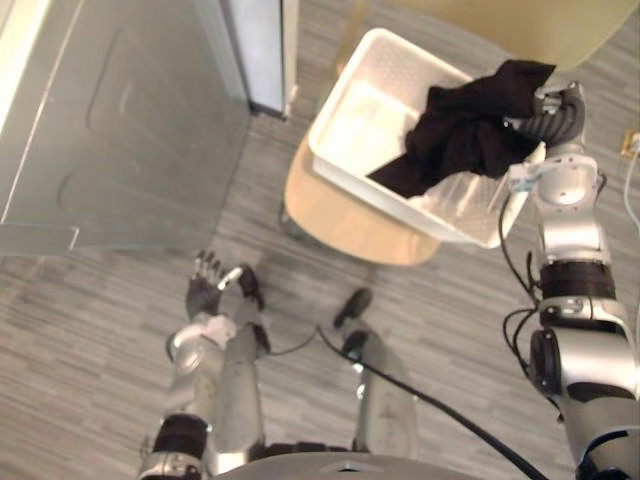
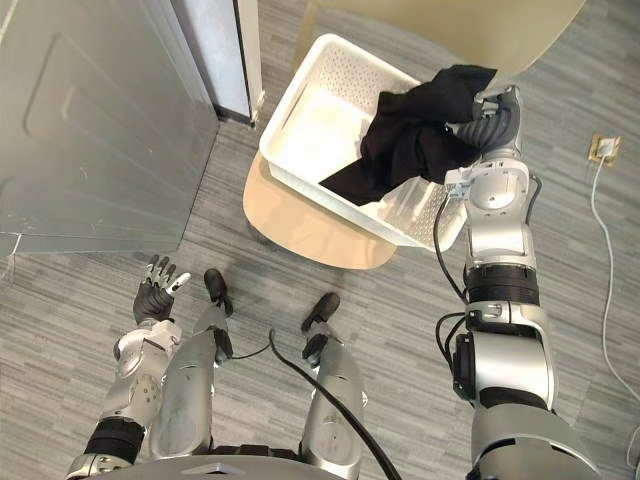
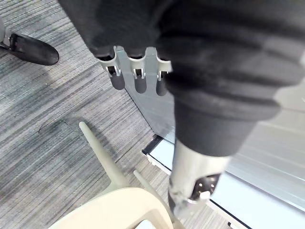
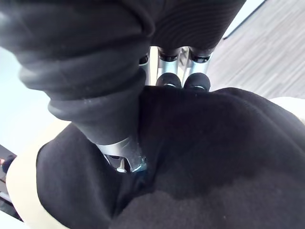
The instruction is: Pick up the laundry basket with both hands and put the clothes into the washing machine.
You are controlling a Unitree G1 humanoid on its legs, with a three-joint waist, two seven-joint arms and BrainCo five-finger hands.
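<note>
A white laundry basket [image 1: 352, 108] sits tilted on a round beige chair [image 1: 345, 225]. A black garment [image 1: 465, 125] lies over the basket's right side, and one end is pulled up at the rim. My right hand [image 1: 552, 118] is at that raised end. In the right wrist view its fingers [image 4: 195, 82] and thumb pinch the black garment [image 4: 214, 157]. My left hand [image 1: 205, 288] hangs low over the floor, well left of the basket, with its fingers [image 3: 136, 78] straight and holding nothing.
A large grey appliance body [image 1: 120, 120] fills the upper left, with a white panel [image 1: 262, 50] beside it. The chair's beige backrest stands behind the basket. A floor socket [image 2: 603, 150] with a white cable lies at the right.
</note>
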